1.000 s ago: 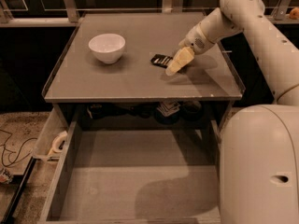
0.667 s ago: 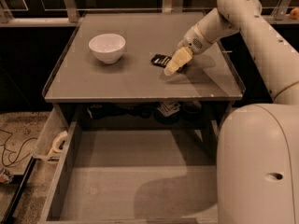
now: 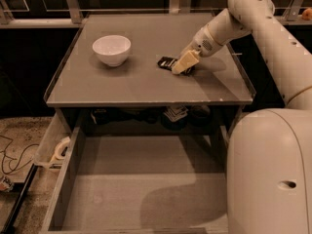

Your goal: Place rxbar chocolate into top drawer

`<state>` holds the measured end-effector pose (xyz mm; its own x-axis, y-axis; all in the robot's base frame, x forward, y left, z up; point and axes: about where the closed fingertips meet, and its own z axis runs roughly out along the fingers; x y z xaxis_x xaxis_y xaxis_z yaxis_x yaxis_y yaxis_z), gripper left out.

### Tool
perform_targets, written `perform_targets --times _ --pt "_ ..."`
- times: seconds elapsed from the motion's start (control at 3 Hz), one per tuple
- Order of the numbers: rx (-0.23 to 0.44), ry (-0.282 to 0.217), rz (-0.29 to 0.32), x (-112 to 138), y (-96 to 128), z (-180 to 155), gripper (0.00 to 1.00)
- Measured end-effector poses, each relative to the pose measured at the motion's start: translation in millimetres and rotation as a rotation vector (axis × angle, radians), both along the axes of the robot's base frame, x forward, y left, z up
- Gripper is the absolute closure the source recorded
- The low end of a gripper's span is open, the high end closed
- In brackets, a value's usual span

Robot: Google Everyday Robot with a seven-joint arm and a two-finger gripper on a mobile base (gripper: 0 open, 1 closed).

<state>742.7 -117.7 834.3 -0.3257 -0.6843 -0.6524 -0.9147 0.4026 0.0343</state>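
The claw [image 3: 183, 64] is down on the table [image 3: 141, 87], right of centre in the frame, against the right end of the bar [image 3: 167, 62], which lies flat there, well apart from the bowl [image 3: 111, 49]. I cannot tell whether the claw is open or closed. The drawer [image 3: 146, 194] stands open at the bottom of the frame. A flat wrapper is hard to pinch; the claw may just shove it, or a grip on one end could slip over the table's front lip.
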Motion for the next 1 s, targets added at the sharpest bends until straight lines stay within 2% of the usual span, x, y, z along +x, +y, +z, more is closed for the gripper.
perform_targets --times 0.67,1.0 --pt "0.000 0.000 0.000 0.0 0.1 -0.1 0.89" --pt "0.000 0.001 0.000 0.1 0.4 -0.5 1.00"
